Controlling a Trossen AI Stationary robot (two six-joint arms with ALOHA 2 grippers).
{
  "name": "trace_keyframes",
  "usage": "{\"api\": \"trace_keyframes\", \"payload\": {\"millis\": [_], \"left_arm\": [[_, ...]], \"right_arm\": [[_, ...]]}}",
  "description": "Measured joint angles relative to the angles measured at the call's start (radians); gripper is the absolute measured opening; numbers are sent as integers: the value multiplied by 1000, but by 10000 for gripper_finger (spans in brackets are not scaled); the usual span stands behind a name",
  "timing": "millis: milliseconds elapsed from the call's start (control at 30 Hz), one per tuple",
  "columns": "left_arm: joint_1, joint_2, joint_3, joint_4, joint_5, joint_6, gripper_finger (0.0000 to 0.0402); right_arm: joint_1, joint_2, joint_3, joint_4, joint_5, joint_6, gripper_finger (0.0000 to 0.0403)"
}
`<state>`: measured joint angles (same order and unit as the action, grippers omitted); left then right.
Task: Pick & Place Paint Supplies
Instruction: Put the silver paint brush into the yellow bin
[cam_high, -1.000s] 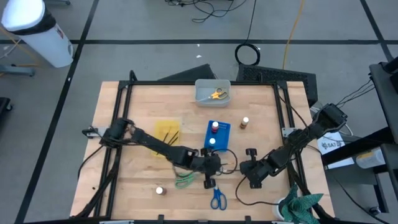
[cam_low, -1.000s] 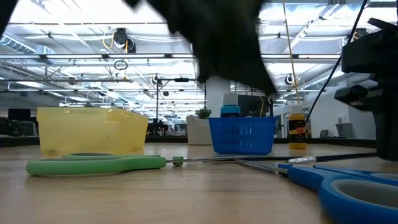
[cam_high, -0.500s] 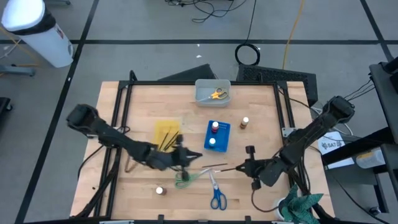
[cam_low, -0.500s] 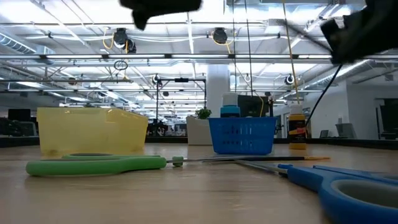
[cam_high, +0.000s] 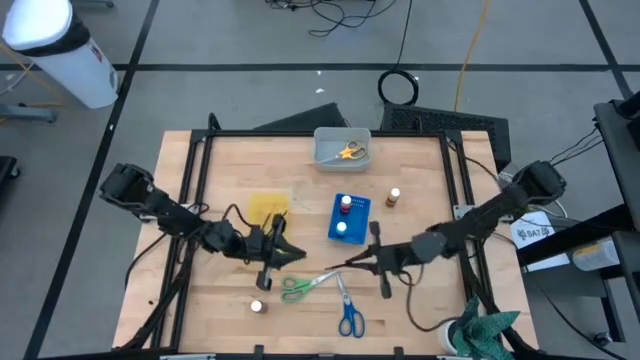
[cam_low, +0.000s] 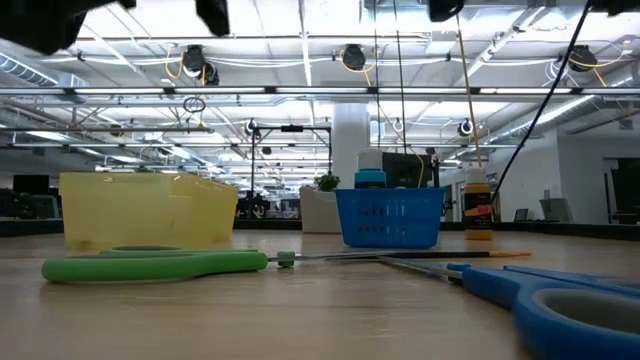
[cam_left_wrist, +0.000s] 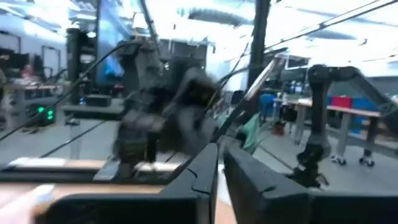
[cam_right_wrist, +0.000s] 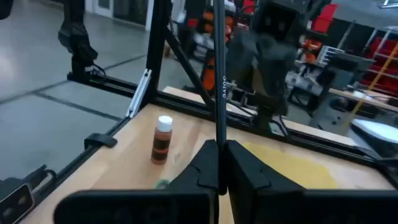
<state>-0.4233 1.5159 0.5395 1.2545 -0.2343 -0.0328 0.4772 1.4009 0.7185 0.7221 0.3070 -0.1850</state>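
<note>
A thin dark brush (cam_high: 335, 266) hangs level above the table's middle, with my right gripper (cam_high: 358, 262) shut on it. In the right wrist view the brush (cam_right_wrist: 217, 74) runs on ahead of that gripper (cam_right_wrist: 217, 146). My left gripper (cam_high: 292, 254) faces it from the table's left, a short way off the brush's free end. Its fingers (cam_left_wrist: 219, 152) stand a narrow gap apart with nothing between them. Green scissors (cam_high: 300, 287) and blue scissors (cam_high: 348, 318) lie flat on the table below. A white-topped bottle (cam_high: 257, 307) stands near the front edge. My right gripper pinches one end of the brush (cam_right_wrist: 217, 134) between its two fingertips. The fingers come level from the table's right, and the brush runs on ahead of them toward the left arm. The brush is lifted clear of the table.
A yellow bin (cam_high: 268, 210) and a blue tray (cam_high: 348, 218) holding two bottles sit behind the grippers. Another bottle (cam_high: 394, 198) stands right of the blue tray. A grey bin (cam_high: 342, 148) with yellow scissors is at the far edge. Black frame rails border the table.
My left gripper has drawn back from the table's middle toward its left edge and tipped from pointing down to about level. My right gripper has risen, tipped up to level and shifted left. The brush now hangs clear of the table.
</note>
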Motion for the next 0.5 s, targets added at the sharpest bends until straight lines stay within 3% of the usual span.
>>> {"api": "trace_keyframes", "payload": {"millis": [133,300,500], "left_arm": [[-16,69,108,-80,0,56,109],[-18,132,227,-134,7,142,197],[-13,133,274,-189,-3,151,245]], "right_arm": [[-52,113,0,182,-75,8,3],[-67,172,0,234,-76,15,3],[-66,173,0,224,-75,15,3]]}}
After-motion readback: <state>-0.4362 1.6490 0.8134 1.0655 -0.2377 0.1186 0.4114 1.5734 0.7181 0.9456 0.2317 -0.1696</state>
